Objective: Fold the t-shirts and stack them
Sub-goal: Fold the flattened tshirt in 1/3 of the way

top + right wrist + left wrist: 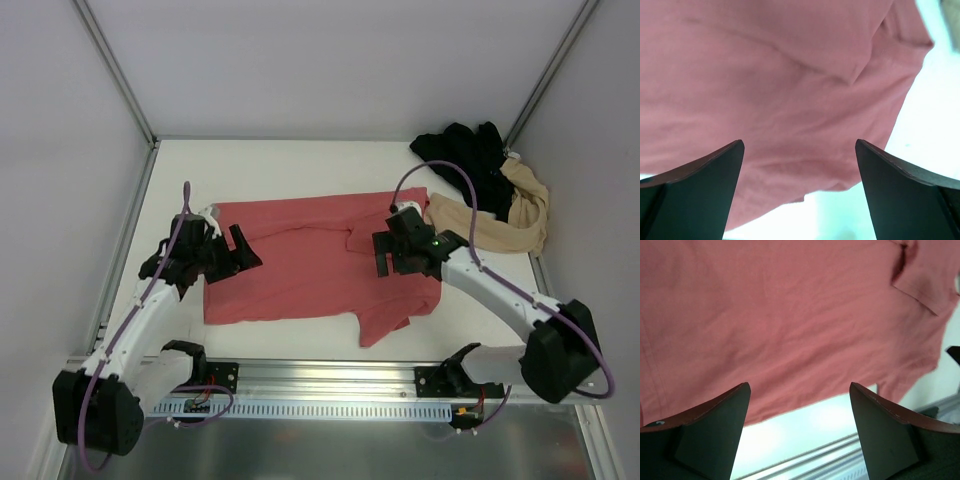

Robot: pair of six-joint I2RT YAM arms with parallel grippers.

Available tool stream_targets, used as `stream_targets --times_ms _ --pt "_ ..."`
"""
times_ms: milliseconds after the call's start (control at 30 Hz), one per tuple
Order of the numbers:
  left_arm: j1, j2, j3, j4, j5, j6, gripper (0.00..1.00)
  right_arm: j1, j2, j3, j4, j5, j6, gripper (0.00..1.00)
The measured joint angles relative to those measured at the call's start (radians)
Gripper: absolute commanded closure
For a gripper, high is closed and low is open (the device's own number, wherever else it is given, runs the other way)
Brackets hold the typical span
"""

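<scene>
Both sets of fingers are spread wide, left gripper (243,252) and right gripper (382,256) over the red shirt (300,265), flat mid table (300,170), long axis left-right, sleeves at right.

A: Top cam?
B: High, near side of the coral-red t-shirt (300,270), looking down over the whole desk (300,165).
A: Wrists?
B: Both close above that t-shirt, facing down. All three share it.
</scene>
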Motion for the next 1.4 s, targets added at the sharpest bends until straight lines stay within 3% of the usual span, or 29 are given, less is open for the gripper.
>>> stream_targets --times_ms 233,333,700,967,1400 --pt "0.000 -0.334 -0.018 -0.090 0.038 -0.048 0.16 0.059 -0.238 -0.181 -0.003 -0.078 0.084 0.01" --pt "0.000 -0.366 -0.029 -0.106 0.025 -0.069 0.17 0.057 -0.238 -0.190 -0.003 -0.080 0.093 0.00" --pt "0.000 0.008 -0.078 -0.086 0.030 -0.208 0.21 0.042 0.129 -0.070 0.074 -0.114 0.094 0.01" --pt "0.000 0.053 -0.087 -0.076 -0.018 -0.232 0.20 0.014 0.214 -0.102 0.145 -0.139 0.122 0.01" --pt "0.000 0.309 -0.074 0.027 -0.024 -0.271 0.20 -0.029 0.279 -0.049 0.159 -0.149 0.120 0.00"
